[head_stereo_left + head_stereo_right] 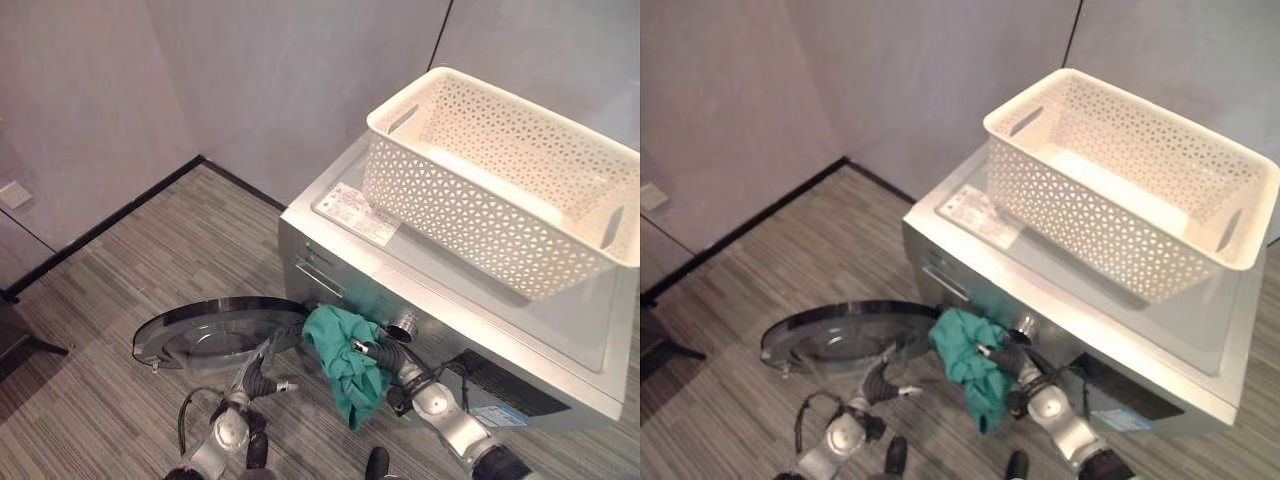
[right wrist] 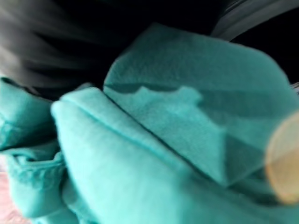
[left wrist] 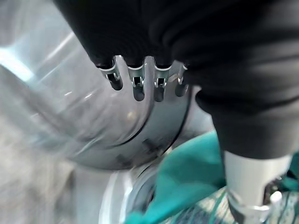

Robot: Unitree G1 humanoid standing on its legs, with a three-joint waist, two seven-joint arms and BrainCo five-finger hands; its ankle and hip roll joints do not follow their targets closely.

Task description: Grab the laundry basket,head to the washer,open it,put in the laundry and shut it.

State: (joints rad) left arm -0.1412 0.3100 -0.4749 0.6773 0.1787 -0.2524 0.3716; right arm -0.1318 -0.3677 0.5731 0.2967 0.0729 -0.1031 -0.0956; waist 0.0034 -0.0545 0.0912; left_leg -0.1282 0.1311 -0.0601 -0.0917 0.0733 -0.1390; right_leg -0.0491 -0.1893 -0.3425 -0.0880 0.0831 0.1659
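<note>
I see the white laundry basket [image 1: 500, 180] standing on top of the silver washer [image 1: 345, 275], toward its right rear corner; the round washer door [image 1: 215, 333] hangs wide open to the left over the striped carpet [image 1: 110, 300]. My right hand [image 1: 385, 355] is at the drum opening with the teal cloth [image 1: 345, 365], which droops down the front; I cannot tell how its fingers stand. My left hand [image 3: 140, 84] moves with spread fingers by the door glass.
</note>
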